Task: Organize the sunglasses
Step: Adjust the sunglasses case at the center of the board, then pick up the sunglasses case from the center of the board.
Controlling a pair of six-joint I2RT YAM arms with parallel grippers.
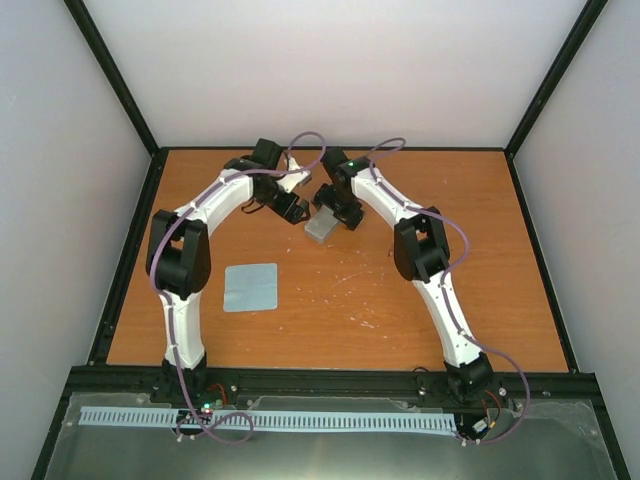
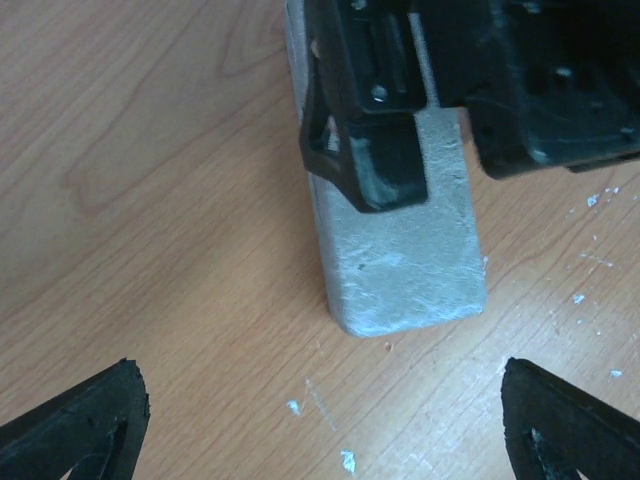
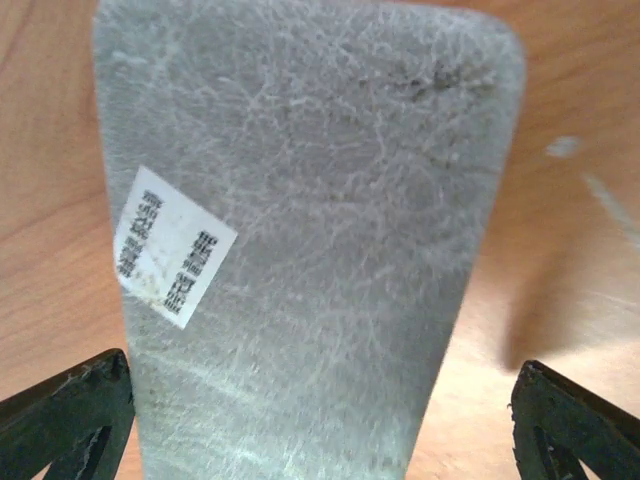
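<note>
2 risks stand out from here. Risk 1: the right gripper (image 3: pixel 320 425) sits low over the grey box (image 3: pixel 300 250), its jaws spread wider than the box with a gap on the right side only. If that arm lifts or swings off line, 1 finger could catch the box's edge and drag or tip it across the table (image 1: pixel 400 300). Risk 2: the 2 arms are crowded together at the far middle of the table. A reach by the left gripper (image 2: pixel 330 425) toward the box could knock into the right wrist, which the left wrist view shows directly over the box's far end.

The sunglasses are mostly hidden by the right arm, with only a small part showing on the table beside it. The box is closed, and they lie outside it. A hard bump might jolt the lid open, in my judgement.

Both arms stretch forward and bend inward, wrists pitched down at the box. The left gripper hovers just short of the end of the box nearest it, claws wide apart and holding nothing. The pale blue-grey cloth (image 1: pixel 250 287) lies well apart, nearer the left arm's base.
</note>
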